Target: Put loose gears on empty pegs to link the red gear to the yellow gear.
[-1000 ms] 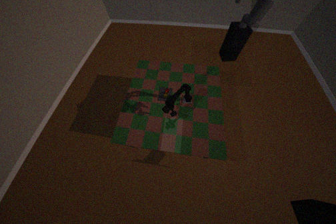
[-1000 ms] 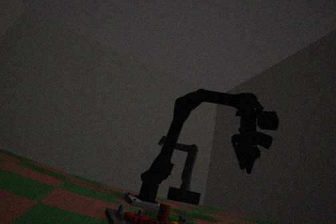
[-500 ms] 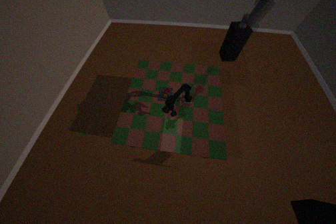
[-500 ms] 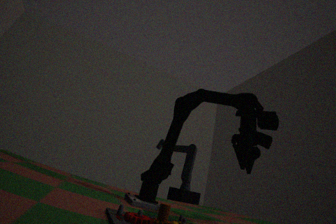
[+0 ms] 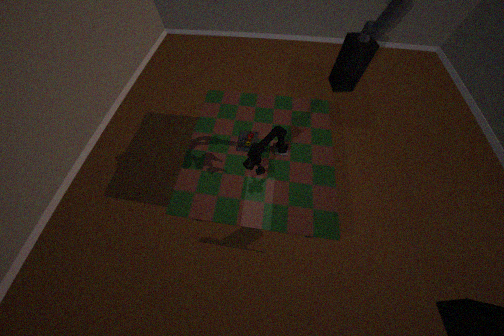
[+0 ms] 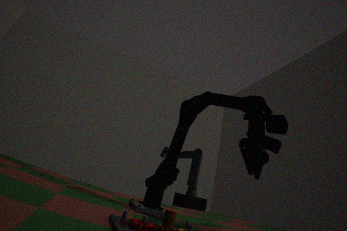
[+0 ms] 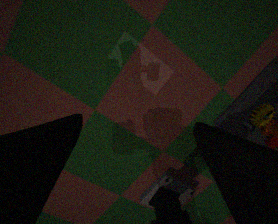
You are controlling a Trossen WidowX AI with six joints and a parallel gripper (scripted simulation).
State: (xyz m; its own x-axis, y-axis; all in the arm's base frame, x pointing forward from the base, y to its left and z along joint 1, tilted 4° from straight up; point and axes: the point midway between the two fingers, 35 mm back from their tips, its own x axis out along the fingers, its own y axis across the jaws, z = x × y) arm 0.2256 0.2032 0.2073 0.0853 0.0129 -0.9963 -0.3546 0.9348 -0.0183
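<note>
Two dark fingers of the gripper (image 5: 253, 169) (image 6: 255, 178) (image 7: 139, 123) hang spread and empty above a green-and-red checkered surface (image 5: 301, 199) (image 6: 29, 209) (image 7: 167, 42). No brand or label is legible.

Green-and-pink checkered table top (image 5: 300, 192) (image 6: 20, 190) (image 7: 65, 30); grey board (image 5: 241, 147) (image 6: 115, 223) (image 7: 240, 107) lying directly on it, arm base (image 7: 146, 199) near.

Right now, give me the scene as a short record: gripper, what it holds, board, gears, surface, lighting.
gripper: open, raised away from the board
holding: nothing
board: grey, beside the arm's base
gears on board: red and yellow, close together
loose gears: cannot tell
surface: green and pink checks
lighting: dim
</note>
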